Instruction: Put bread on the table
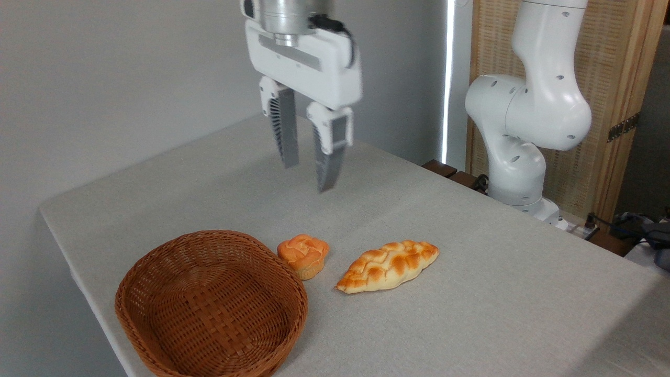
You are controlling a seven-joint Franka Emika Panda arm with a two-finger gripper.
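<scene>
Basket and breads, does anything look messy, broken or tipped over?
Nothing stands out. The wicker basket sits upright and empty, the small bun rests just beside its rim, and the braided bread lies flat on the table. No crumbs or spills. The claw hangs open above, holding nothing.

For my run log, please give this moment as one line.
gripper: open, empty, raised | bread: on table | bun: on table, beside basket | basket: empty

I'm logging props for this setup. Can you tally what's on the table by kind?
Braided loaf: 1
Small round bun: 1
Wicker basket: 1, with nothing in it
Total: 3, all lying on the table
</scene>
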